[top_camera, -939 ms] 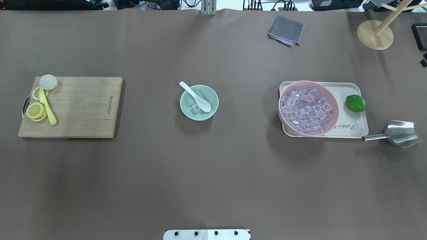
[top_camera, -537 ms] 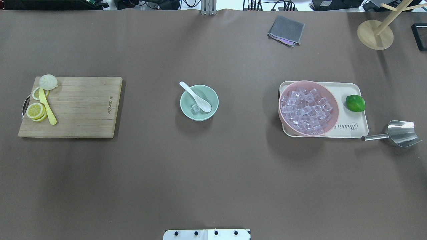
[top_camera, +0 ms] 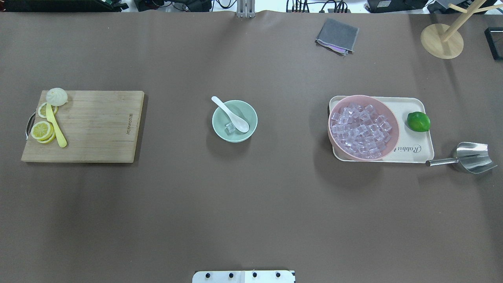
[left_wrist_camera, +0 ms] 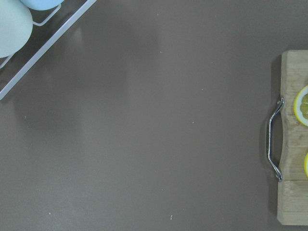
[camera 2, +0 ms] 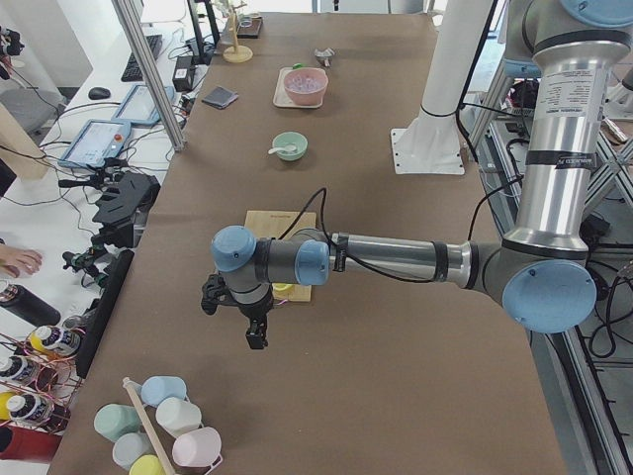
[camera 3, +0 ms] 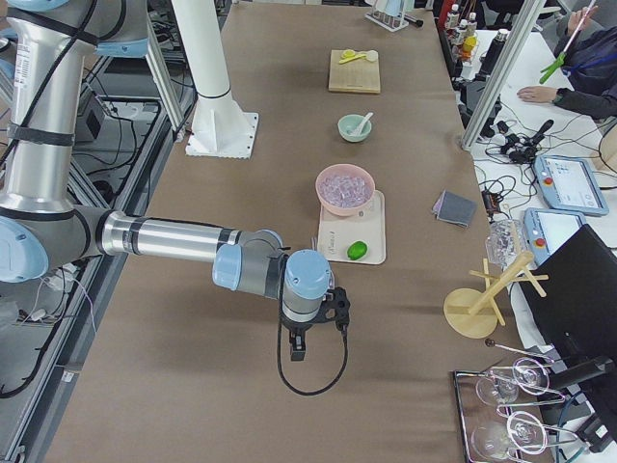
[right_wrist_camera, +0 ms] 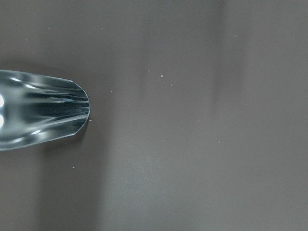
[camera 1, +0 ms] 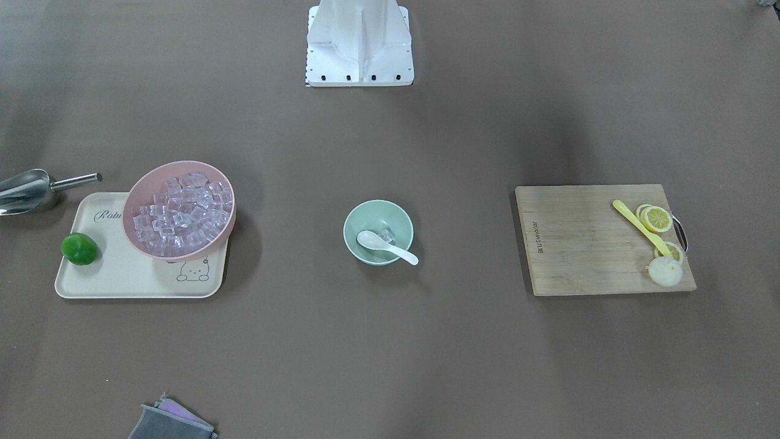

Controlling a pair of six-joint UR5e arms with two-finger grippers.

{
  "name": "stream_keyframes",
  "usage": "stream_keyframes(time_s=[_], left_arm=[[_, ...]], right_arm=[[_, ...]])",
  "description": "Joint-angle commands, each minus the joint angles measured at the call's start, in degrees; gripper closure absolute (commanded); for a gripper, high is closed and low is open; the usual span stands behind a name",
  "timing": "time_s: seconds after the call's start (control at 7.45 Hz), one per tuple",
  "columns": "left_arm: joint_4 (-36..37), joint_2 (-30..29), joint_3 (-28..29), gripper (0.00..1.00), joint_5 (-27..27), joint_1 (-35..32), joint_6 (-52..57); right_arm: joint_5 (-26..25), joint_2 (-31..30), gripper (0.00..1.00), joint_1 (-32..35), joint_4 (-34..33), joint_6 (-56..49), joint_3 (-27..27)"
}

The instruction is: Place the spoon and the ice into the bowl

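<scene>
left gripper (camera 2: 256, 339): hangs fingers-down over bare brown tabletop near the desk's left end. It shows only in the side view, empty, so I cannot tell how far apart its fingers are.
left wrist view: the cutting board's metal handle (left_wrist_camera: 273, 139) is at the right. A cup rack (left_wrist_camera: 48, 43) is in the top left corner.
right gripper (camera 3: 297, 349): hangs fingers-down over the tabletop near the desk's right end, just past the tray. It too shows only from the side, empty, so I cannot tell its opening.
right wrist view: the mouth of the steel scoop (right_wrist_camera: 38, 110) lies at the left, on bare tabletop.
white soup spoon (top_camera: 232, 115): its oval end lies inside the mint-green bowl. Its handle leans on the rim and points toward the desk's far left corner.
ice cube (top_camera: 230, 127): on the bowl's floor, just beside the spoon's oval end.
mint-green bowl (top_camera: 246, 111): upright, midway between the desk's left and right ends.
cutting board (top_camera: 98, 125): toward the left end. It carries lemon slices (top_camera: 41, 130), a yellow spoon (top_camera: 55, 127) and a white bun (top_camera: 56, 96) at its left side.
tray (top_camera: 416, 149): toward the right end. It carries a pink bowl (top_camera: 396, 131) heaped with ice and a lime (top_camera: 418, 121) beside that bowl.
grey cloth (top_camera: 337, 35): near the far edge.
wooden stand (top_camera: 441, 41): at the far right corner.
</scene>
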Motion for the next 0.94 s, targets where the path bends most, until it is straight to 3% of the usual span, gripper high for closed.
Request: stream_keyframes(time_s=[0.0,0.13,0.4,0.8], left_arm=[[-2.0,-0.3,-0.2,0.01,0.0,-0.7,0.0],[-2.2,-0.5,-0.4,0.01,-0.3,-1.0,-0.2],[-2.2,0.0,-6.7,0.01,-0.7,-1.0,0.3],[-2.4,0.2,-6.4,0.01,0.7,-0.8,0.7]], right_arm=[[0.0,-0.6,0.0,0.1,2.5,0.1,-0.9],[0.1,-0.4,0.0,0.1,2.5,0.1,-0.6],[0.0,0.4,0.0,0.1,2.6,-0.5,-0.2],[0.1,0.6,0.0,0.1,2.6,-0.7,0.3]])
